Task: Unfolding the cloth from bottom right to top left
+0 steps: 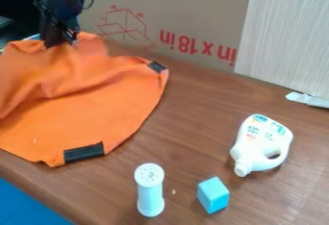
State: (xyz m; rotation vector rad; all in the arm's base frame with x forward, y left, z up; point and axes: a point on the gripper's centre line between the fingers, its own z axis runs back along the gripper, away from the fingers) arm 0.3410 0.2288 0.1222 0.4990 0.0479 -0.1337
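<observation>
So the orange cloth (96, 108) covers the left side of the brown table (206, 99), rumpled at the far end, flatter near, with dark patches on its near and right edges. Gripper (59, 37) is raised at the cloth's far left part, can't tell if it's open or closed, sorry. Cardboard (199, 7) at the back has upside-down red lettering plus a box drawing. White jug (260, 142) on the right has a printed label, cap end pointing near. White shaker (150, 195) and light blue block (213, 197) sit near.
</observation>
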